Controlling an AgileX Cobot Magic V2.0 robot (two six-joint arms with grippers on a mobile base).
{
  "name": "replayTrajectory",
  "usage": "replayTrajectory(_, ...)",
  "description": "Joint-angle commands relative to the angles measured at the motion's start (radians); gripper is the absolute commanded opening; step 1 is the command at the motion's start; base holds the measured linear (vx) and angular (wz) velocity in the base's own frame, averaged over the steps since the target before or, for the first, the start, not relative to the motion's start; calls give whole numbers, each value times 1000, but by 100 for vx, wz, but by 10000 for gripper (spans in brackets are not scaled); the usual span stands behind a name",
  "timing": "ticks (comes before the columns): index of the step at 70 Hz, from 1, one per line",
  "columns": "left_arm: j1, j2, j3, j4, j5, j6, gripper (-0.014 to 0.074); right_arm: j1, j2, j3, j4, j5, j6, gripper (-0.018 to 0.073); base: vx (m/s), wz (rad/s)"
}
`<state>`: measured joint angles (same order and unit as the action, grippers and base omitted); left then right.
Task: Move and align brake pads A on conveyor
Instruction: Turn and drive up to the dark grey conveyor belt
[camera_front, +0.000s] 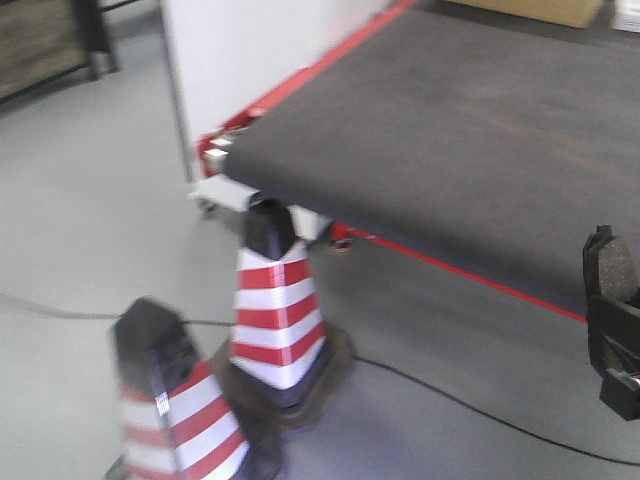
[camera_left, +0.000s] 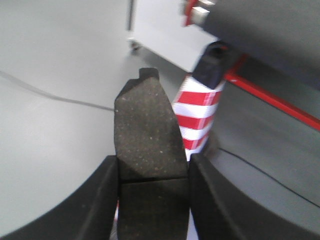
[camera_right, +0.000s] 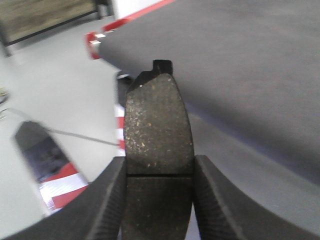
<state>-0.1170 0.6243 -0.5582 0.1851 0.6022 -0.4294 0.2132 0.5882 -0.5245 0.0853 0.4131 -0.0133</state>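
My left gripper (camera_left: 152, 167) is pinching a brake pad (camera_left: 145, 125). Both black fingers (camera_left: 95, 200) press against its long edges, its rough grey face is turned to my wrist camera, and its notched end sticks out toward 12 o'clock. A thin groove crosses the face level with my fingertips. Past that pad, at about 1 o'clock, a red-and-white traffic cone (camera_left: 197, 112) with a black top stands on the grey floor (camera_left: 55, 60). Beyond it, from 1 to 3 o'clock, runs the conveyor (camera_left: 270, 22) with its red edge strip (camera_left: 272, 97). This pad hangs over the floor, short of the belt.

My right gripper (camera_right: 160, 167) is clamped the same way on a second brake pad (camera_right: 157, 120), with the grey face toward the camera, the tab at 12 o'clock and the groove at the fingertips. The dark belt fills this view from 12 round to 4 o'clock. I cannot tell whether the pad is above the belt or just short of its edge. A second cone (camera_right: 52, 175) sits blurred at 8 o'clock.

In the front view the conveyor spreads from 12 to 3 o'clock, and the two cones stand at 6 to 7 o'clock beside its near corner. A black cable (camera_front: 480, 410) trails over the floor. At 3 o'clock one of these pads (camera_front: 612, 265), held upright in black fingers, pokes into the frame; which arm holds it I cannot tell
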Motion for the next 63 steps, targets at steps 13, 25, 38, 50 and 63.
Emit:
replayTrajectory(13,-6,-1,-30,8,-86,-1,174,-4,2,-31,0,-91,-7,-6,23,-67)
replayTrajectory(25,-6,-1,-30,8,-86,-1,174,-4,2,-31,0,-91,-7,-6,23,-62)
replayTrajectory(38,-6,-1,-30,8,-86,-1,174,-4,2,-31,0,-91,-7,-6,24,-50)
replayTrajectory(50,-6,-1,-30,8,-86,-1,174,-4,2,-31,0,-91,-7,-6,25,-37)
replayTrajectory(63,-6,-1,-30,8,-86,-1,174,-4,2,-31,0,-91,-7,-6,26,-31)
